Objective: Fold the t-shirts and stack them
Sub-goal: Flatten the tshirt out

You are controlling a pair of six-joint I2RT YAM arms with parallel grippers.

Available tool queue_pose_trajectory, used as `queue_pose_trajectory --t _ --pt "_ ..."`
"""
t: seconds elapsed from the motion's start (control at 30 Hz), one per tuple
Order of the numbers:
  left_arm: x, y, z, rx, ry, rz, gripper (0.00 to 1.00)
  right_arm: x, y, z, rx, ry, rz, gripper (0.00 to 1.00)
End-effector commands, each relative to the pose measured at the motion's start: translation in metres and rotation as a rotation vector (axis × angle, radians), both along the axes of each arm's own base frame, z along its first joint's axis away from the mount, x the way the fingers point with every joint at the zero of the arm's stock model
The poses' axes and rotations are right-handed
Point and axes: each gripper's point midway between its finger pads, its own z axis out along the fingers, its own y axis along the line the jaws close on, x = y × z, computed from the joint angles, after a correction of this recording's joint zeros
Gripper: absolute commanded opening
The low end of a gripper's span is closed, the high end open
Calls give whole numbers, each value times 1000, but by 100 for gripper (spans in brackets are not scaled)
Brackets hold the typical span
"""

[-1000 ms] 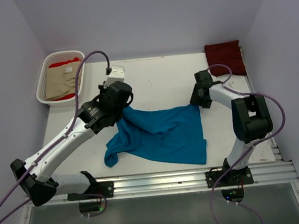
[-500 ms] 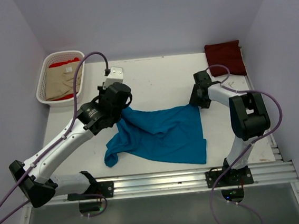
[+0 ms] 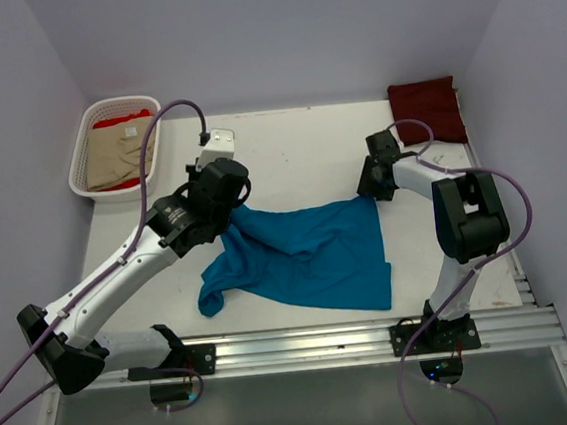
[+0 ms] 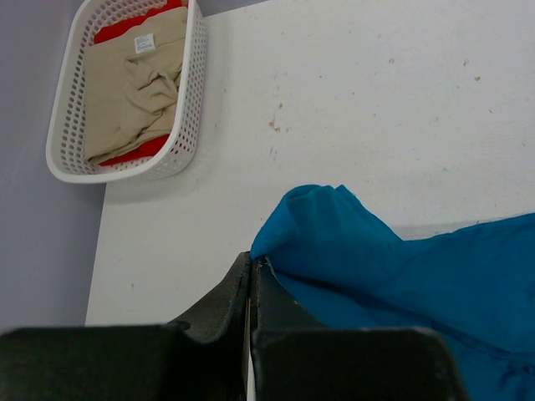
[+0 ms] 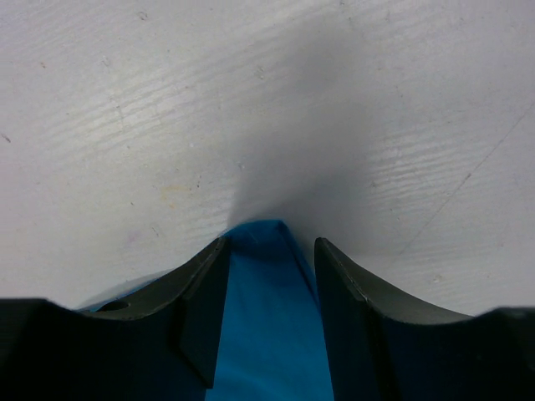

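A teal-blue t-shirt [image 3: 308,255] lies rumpled and partly spread on the white table [image 3: 298,151]. My left gripper [image 3: 231,209] is shut on its upper left corner, and the cloth [image 4: 376,259] bunches up from the fingertips [image 4: 253,259]. At the shirt's upper right corner my right gripper [image 3: 367,192] is down at the table, jaws open. The blue corner [image 5: 267,309] lies between its fingers, with a gap on the right side [image 5: 269,242]. A dark maroon t-shirt [image 3: 426,108] lies folded at the far right corner. Beige [image 3: 113,159] and red [image 3: 122,119] t-shirts sit in the basket.
The white slotted basket [image 3: 84,126] stands at the far left corner, also seen in the left wrist view [image 4: 194,83]. Purple walls close in the table on three sides. A metal rail [image 3: 306,346] runs along the near edge by the arm bases.
The right gripper's jaws have narrowed a little around the shirt's corner and the right arm has shifted slightly. The left gripper keeps its grip in nearly the same place.
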Motion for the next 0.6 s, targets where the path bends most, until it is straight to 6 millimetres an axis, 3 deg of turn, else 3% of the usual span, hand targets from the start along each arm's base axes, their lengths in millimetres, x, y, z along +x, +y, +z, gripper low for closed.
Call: queue_pose_trajectory --t 0.0,0.13,0.2,0.23,0.4,0.47,0.53,0.57 --pt "1 1 9 -57 -44 16 0 21 12 9 47 -57 31 49" --pt "1 1 6 -56 -38 17 0 15 12 0 48 -23 28 38" --pt "1 0 3 -54 -36 15 0 10 11 -4 48 -8 21 9" --pt "1 0 2 -54 -35 14 0 7 11 -6 46 3 18 0" --pt "2 -1 1 -60 -38 7 0 0 4 12 25 -26 4 0" --pt "1 2 11 -70 -62 8 0 1 2 42 22 -84 8 0" --pt "2 5 35 -88 -118 7 0 4 0 77 20 -153 12 0" --pt "1 9 51 -103 -155 9 0 6 -1 114 27 -240 15 0"
